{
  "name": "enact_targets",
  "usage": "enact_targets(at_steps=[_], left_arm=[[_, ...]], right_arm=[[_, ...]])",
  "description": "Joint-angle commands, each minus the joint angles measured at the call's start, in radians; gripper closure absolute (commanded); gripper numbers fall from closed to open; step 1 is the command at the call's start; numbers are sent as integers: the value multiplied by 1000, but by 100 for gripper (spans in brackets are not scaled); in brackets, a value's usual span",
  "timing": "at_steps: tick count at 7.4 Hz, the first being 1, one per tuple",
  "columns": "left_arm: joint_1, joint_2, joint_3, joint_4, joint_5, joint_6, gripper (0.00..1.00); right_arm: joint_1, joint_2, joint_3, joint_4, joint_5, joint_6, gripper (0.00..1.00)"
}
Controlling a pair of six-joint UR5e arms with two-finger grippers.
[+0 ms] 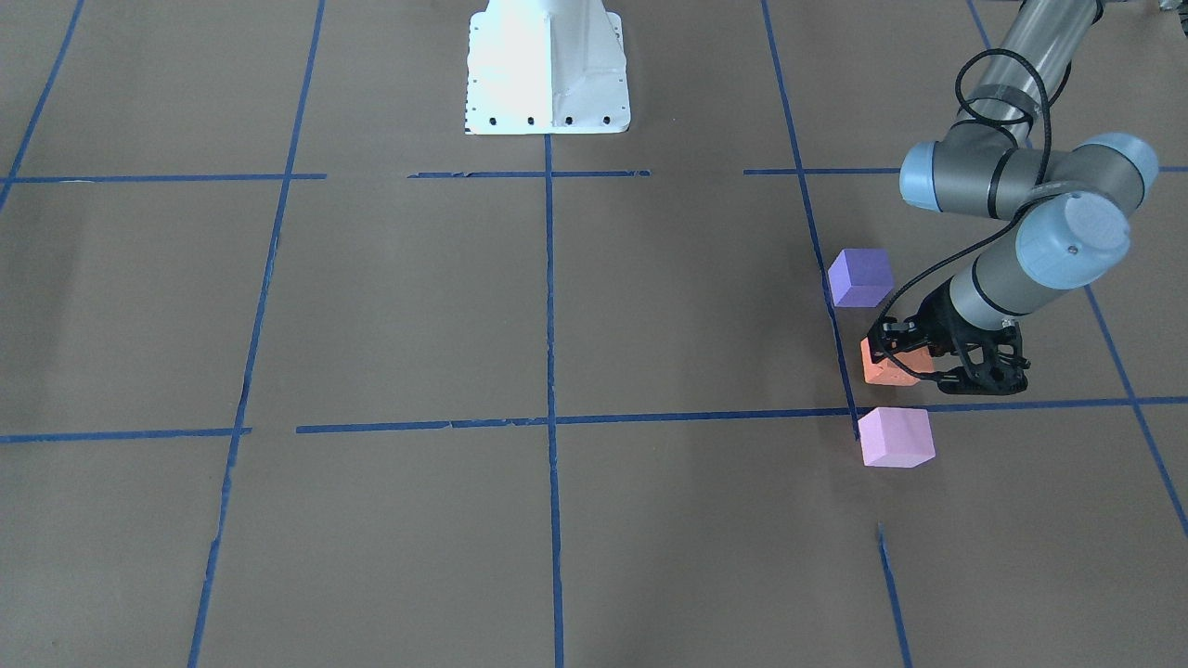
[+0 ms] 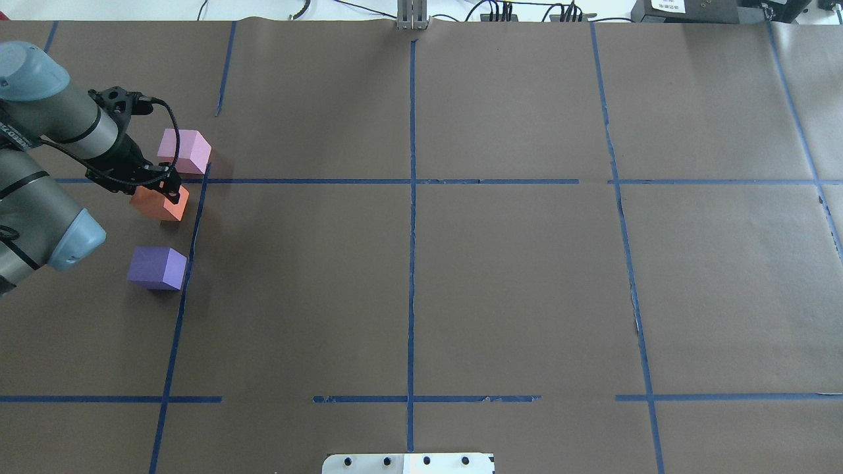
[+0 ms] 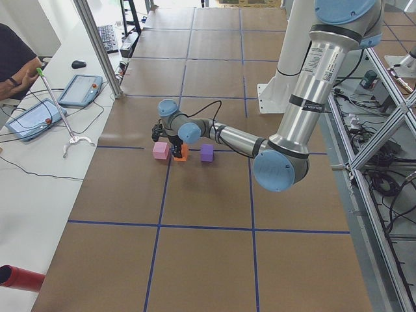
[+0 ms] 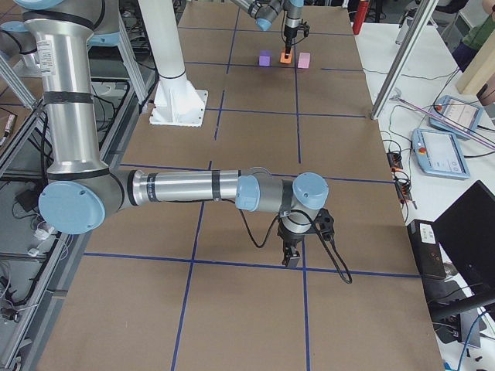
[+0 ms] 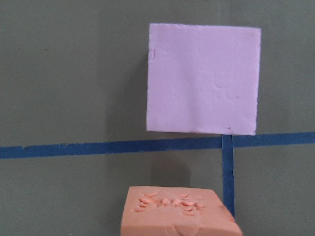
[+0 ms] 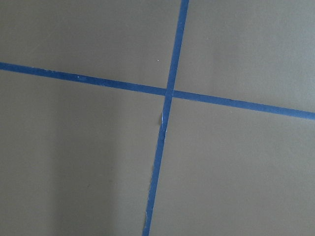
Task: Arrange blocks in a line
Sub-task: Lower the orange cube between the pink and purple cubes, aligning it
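Clamped on the orange block point(image 1: 877, 369) with the left gripper point(image 1: 898, 360), pink block point(image 1: 896, 437) just beside it across a blue tape line point(image 1: 650, 417), purple block point(image 1: 861, 276) near on the opposite side, and, for the far-off right gripper point(image 4: 292, 259), cannot tell whether spread or closed

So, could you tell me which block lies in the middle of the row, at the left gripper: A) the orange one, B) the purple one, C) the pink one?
A: the orange block lies between the pink block and the purple block, with the left gripper at it.
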Motion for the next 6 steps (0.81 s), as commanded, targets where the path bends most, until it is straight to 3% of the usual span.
enact_targets(at_steps=[1,6], left_arm=[[3,0,10,-16,-12,-4,88],[4,0,22,-32,-20,-6,83]], right_arm=[[0,0,0,0,0,0,0],[0,0,0,0,0,0,0]])
